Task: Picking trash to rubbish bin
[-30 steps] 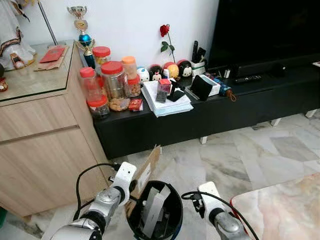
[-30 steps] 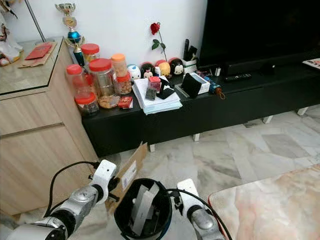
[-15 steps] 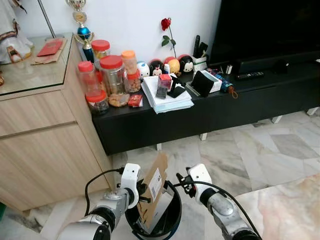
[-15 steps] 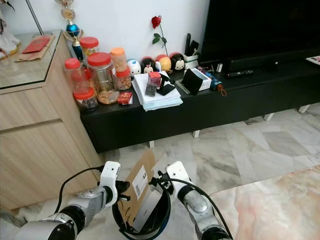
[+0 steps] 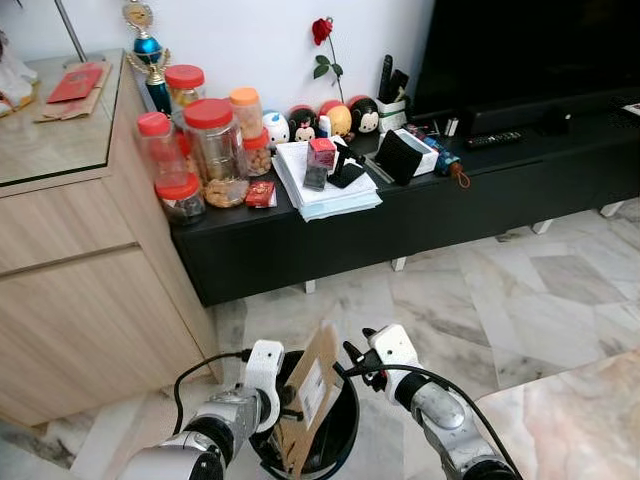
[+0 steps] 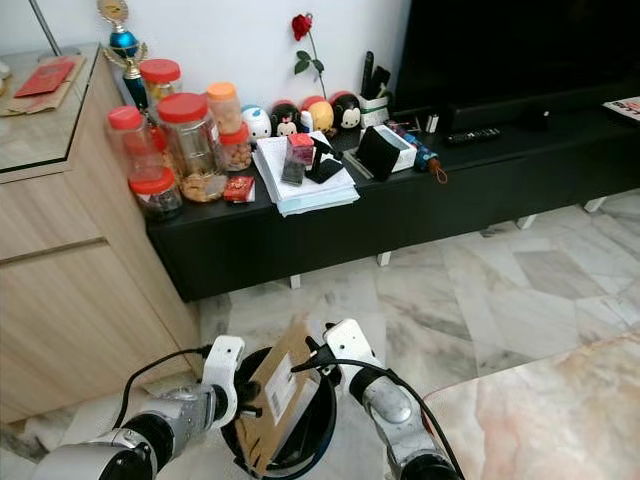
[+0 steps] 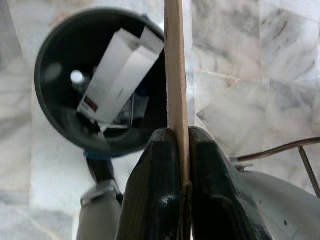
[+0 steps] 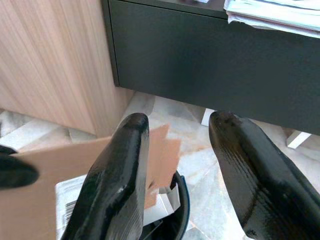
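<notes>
Marble floor (image 5: 520,290), black TV bench (image 5: 420,215). Left hand (image 7: 181,150) clamping cardboard (image 5: 312,395) over bin (image 7: 55,65); right hand (image 8: 175,150) spread open alongside.

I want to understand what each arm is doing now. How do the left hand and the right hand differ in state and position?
The left hand is shut on the cardboard piece, pinching its edge; the right hand is open and holds nothing. The left hand grips the cardboard low, at the rim of the bin; the right hand sits by the cardboard's upper corner. Both are by the black bin on the marble floor.
</notes>
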